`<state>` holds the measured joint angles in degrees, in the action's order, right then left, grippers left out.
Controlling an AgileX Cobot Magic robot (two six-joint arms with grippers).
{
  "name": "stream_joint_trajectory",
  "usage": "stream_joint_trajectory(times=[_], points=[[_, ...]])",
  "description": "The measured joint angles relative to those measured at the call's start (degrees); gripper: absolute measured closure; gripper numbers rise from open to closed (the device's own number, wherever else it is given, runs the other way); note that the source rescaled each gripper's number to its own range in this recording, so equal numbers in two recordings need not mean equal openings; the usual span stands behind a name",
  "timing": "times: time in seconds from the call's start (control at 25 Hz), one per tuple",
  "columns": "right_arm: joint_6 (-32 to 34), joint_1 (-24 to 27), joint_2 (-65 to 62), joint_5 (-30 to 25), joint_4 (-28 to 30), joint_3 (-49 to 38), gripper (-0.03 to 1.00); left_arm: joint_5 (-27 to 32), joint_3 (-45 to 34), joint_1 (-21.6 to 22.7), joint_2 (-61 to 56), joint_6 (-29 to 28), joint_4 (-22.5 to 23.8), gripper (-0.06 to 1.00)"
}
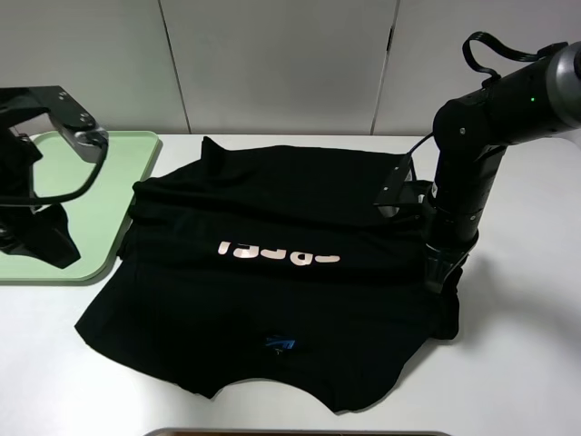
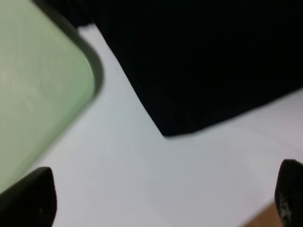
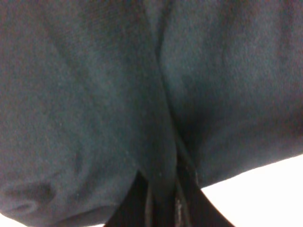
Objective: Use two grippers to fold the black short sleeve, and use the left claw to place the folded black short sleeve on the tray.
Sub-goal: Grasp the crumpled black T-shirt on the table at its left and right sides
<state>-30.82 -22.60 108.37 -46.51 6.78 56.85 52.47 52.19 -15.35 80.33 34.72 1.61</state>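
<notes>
- The black short sleeve (image 1: 272, 272) is spread on the table (image 1: 517, 363), just beside the tray (image 1: 91, 163).
- The left end effector (image 2: 161, 201) is held wide open near the tray's corner.
- The right end effector (image 3: 163, 203) is clamped on the shirt's edge.

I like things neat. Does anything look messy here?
The shirt lies crooked and rumpled on the table; a fold hides half its white letters, and the right tool pinches its edge.
</notes>
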Motion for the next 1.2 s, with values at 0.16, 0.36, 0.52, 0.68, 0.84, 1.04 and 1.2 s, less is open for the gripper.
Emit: stream_joint_trajectory(times=[0.16,0.36,0.52,0.68,0.84,1.04,1.2], points=[[2.9,0.0,0.0,0.1,0.0,0.0,0.96,-3.7,0.1,0.0,7.3,5.3,5.2,0.04],[5.8,0.0,0.0,0.5,0.1,0.0,0.96,-8.2,0.6,0.0,13.5,2.4,15.3,0.06],[8.2,0.0,0.0,2.0,0.5,0.0,0.96,-15.4,2.3,0.0,16.8,0.5,16.9,0.07],[8.4,0.0,0.0,2.1,1.1,0.0,0.96,-21.1,5.0,0.0,19.8,1.0,16.9,0.07],[8.4,0.0,0.0,2.0,1.8,0.0,0.96,-22.2,7.9,0.0,23.0,2.3,15.8,0.11],[8.4,0.0,0.0,2.0,1.9,0.0,0.96,-19.9,14.4,0.0,29.5,4.3,8.8,0.13],[8.4,0.0,0.0,2.0,1.9,0.0,0.96,-11.9,19.9,0.0,33.1,15.8,-2.6,0.13]])
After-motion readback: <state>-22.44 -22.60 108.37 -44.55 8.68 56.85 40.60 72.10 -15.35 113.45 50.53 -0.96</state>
